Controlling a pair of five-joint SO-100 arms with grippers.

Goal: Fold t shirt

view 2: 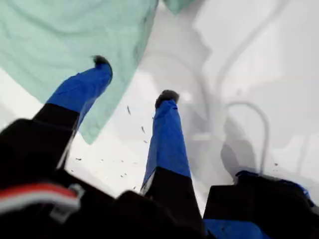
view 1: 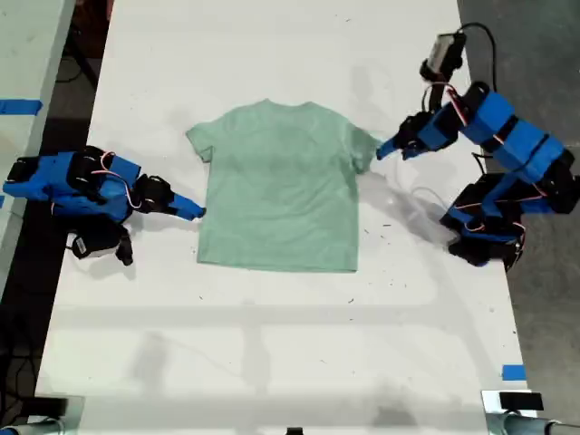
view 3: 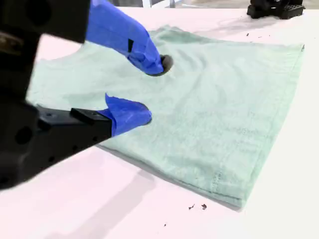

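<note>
Both sets of jaws stand parted and empty: my first gripper (view 2: pixel 133 79) sits at the sleeve on the exterior view's right, my second gripper (view 3: pixel 149 89) at the side edge on that view's left, low near the hem. Your t shirt (view 1: pixel 279 186) lies flat mid-table (view 1: pixel 272 362), neck far, hem near; judge it light, limp and prone to sliding, so pinch at a sleeve seam or hem corner rather than mid-cloth. Only the second wrist view shows the hem's doubled edge; only the exterior view shows the whole outline.
</note>
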